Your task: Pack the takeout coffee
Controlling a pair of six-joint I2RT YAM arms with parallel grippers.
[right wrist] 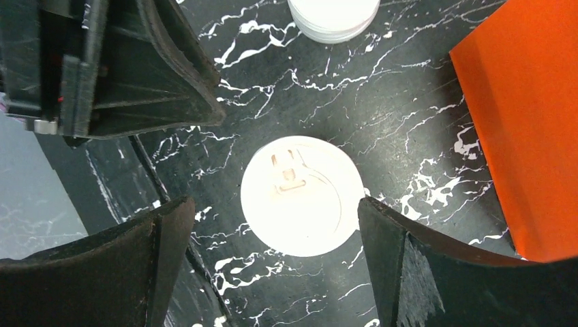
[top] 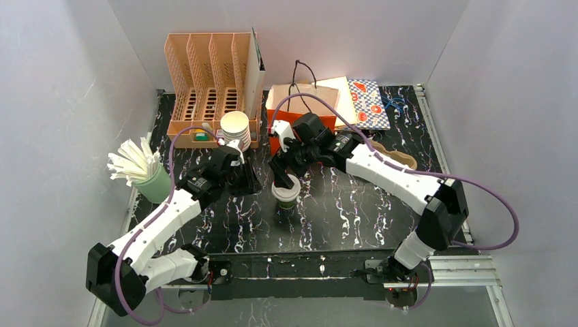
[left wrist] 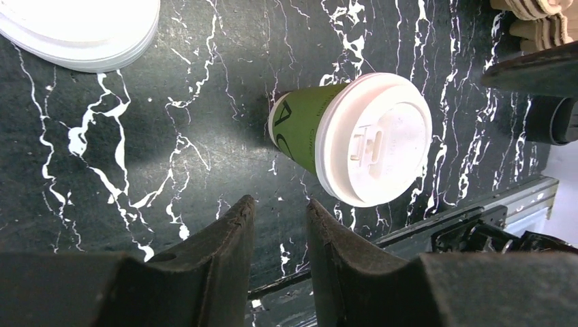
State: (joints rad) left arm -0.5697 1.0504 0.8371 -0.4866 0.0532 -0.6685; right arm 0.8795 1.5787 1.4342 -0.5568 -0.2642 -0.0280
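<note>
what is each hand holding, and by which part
Nothing: the right hand hangs open above the white-lidded cup; the left hand is empty.

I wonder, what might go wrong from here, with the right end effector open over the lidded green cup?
1. The right end effector stands open right above the white lid; pinching the lid instead of the green cup wall might pop it off or tip the cup.
2. The left end effector sits close beside the cup, so the arms might collide.
3. The orange bag is near; a swing could knock it.
</note>
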